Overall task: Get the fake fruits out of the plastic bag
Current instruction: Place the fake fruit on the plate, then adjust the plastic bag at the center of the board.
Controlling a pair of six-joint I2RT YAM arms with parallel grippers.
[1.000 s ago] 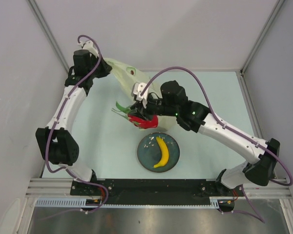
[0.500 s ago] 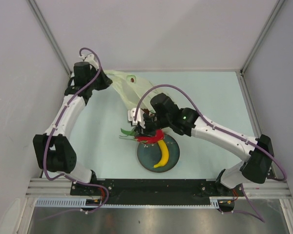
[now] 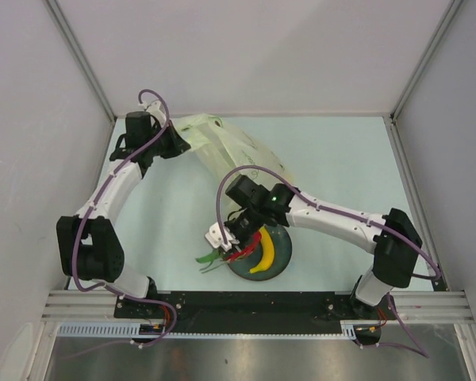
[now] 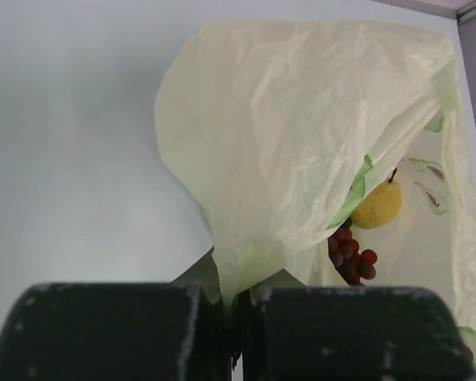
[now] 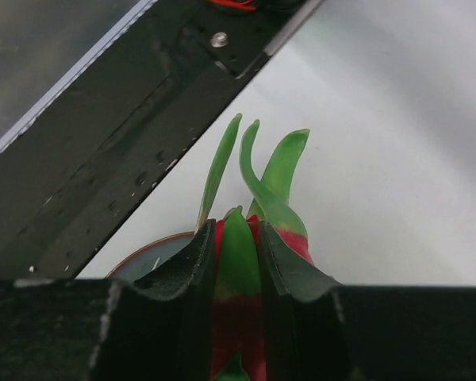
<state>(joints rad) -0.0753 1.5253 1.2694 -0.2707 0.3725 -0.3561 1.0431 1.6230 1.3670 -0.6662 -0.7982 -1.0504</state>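
Observation:
The plastic bag [image 3: 232, 151] lies at the back of the table, pale yellow-green and crinkled. My left gripper [image 3: 177, 144] is shut on its left edge; the left wrist view shows the film pinched between the jaws [image 4: 234, 317]. Inside the bag [image 4: 301, 135] I see the yellow pear [image 4: 377, 205] and the dark red grape bunch [image 4: 351, 252]. My right gripper [image 3: 232, 243] is shut on the red dragon fruit [image 3: 251, 241] at the left rim of the dark plate [image 3: 284, 248]. Its green leaf tips [image 5: 278, 186] stick out past the jaws [image 5: 236, 238]. The yellow banana [image 3: 263, 251] lies on the plate.
The black rail [image 3: 246, 305] at the table's near edge runs just in front of the plate and shows close ahead in the right wrist view [image 5: 103, 127]. Grey walls enclose the table on three sides.
My right gripper has carried the dragon fruit from the bag's mouth toward the near edge, to the plate's left rim. The bag has sunk and spread flatter; my left gripper moved down.

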